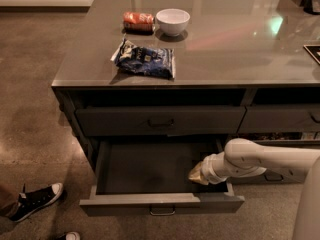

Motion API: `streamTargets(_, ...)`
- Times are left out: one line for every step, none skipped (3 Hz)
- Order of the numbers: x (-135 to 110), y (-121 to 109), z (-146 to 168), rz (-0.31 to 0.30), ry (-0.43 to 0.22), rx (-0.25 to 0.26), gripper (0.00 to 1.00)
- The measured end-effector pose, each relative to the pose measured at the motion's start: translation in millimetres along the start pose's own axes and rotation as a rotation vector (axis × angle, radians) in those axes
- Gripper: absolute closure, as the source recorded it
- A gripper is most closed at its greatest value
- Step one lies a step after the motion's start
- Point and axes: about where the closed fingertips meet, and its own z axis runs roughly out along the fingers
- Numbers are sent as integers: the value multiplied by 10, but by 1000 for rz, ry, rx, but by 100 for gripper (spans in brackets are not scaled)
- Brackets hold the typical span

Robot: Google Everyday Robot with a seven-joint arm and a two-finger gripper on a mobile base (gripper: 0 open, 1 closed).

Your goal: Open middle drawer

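The middle drawer (160, 203) is the wide dark grey one with a low flat front and a small centre pull (162, 211). It stands pulled far out from the counter, and its broad shallow tray (145, 169) shows nothing in it but my gripper. My gripper (197, 175) sits at the end of the white arm (265, 160) that reaches in from the right. It is inside the tray at its right end, just behind the front panel. The taller-fronted drawer (160, 121) above is closed.
On the countertop (235, 54) lie a blue snack bag (146, 59), a white bowl (173, 21) and a red can (138, 20). Narrower closed drawers (280, 119) are at the right. A person's black-and-white shoe (37, 200) is on the floor at lower left.
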Motion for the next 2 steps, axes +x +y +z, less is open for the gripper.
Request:
streamTargets(262, -140, 121, 39, -15, 6, 100)
streamTargets(456, -95, 147, 51, -9, -13, 82)
